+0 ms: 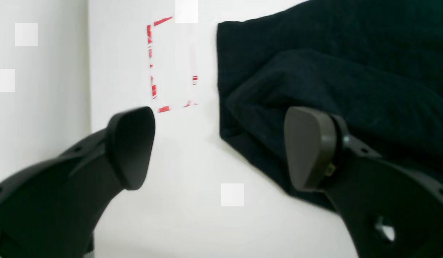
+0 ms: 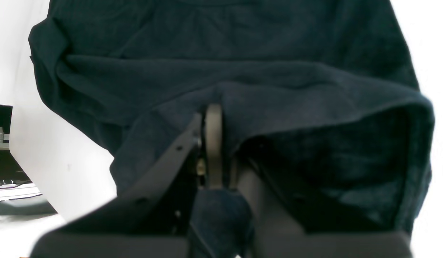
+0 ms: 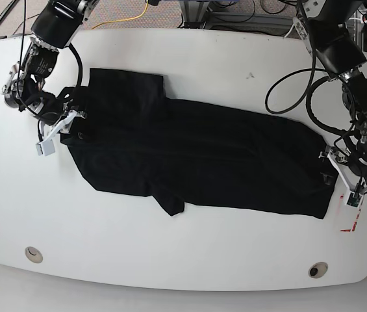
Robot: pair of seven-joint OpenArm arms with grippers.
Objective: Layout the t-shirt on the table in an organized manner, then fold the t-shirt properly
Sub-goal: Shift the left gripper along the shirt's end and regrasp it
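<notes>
Bright, even light all over — the white table (image 3: 189, 260) glares and shadows are faint. Close wrist pictures look soft and blurry, with pale square blotches — the t-shirt (image 3: 196, 156) shows little detail.

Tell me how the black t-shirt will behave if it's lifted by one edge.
The t-shirt will probably hang limp: it already bunches into soft folds where the right gripper pinches it. It is likely light, being thin cloth lying flat on the table. It may slide easily on that smooth top.

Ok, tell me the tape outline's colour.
Red tape outline, patchy, on the white table; left wrist view shows it best.
</notes>
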